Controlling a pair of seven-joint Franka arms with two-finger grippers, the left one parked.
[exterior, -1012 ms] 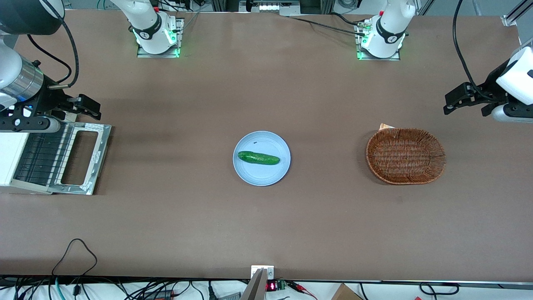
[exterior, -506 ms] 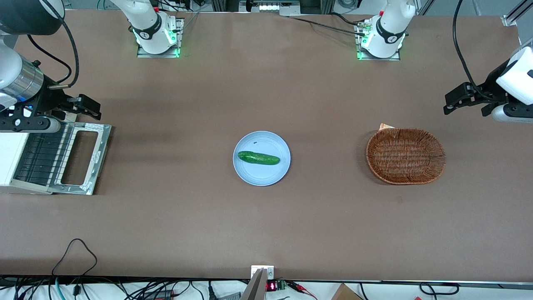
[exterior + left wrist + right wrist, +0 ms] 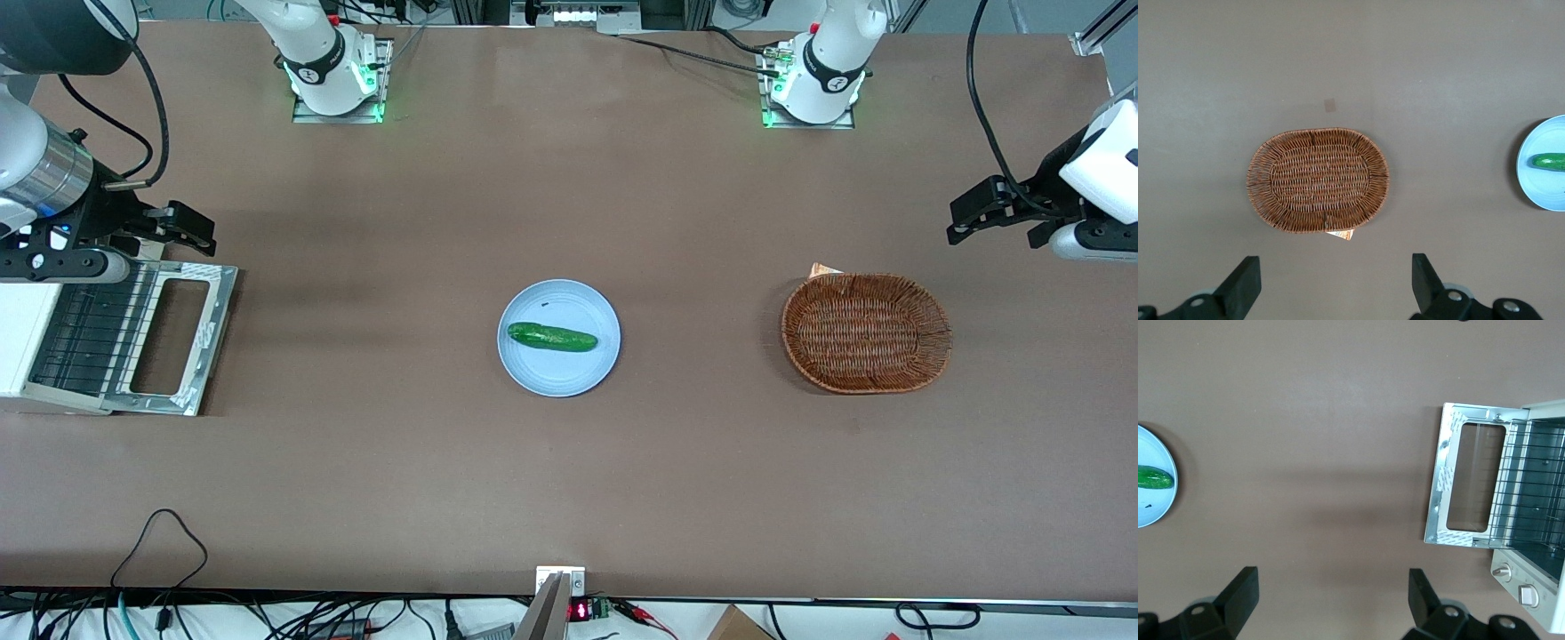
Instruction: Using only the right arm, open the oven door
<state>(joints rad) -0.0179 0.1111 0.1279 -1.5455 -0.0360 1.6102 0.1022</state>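
Note:
The oven door (image 3: 219,338) lies folded down flat on the table in front of the small white toaster oven (image 3: 20,342), with the wire rack (image 3: 84,338) inside exposed. In the right wrist view the oven door (image 3: 1439,487) shows the same way, its glass window facing up. The right arm's gripper (image 3: 190,229) hovers just off the door's edge that is farther from the front camera, touching nothing. Its fingers stand wide apart with only bare table between them, as the right wrist view of the gripper (image 3: 1331,583) shows.
A light blue plate (image 3: 533,373) with a green cucumber (image 3: 551,337) sits mid-table. A brown wicker basket (image 3: 867,333) lies toward the parked arm's end. The oven's knobs (image 3: 1501,571) face out from its front beside the door opening.

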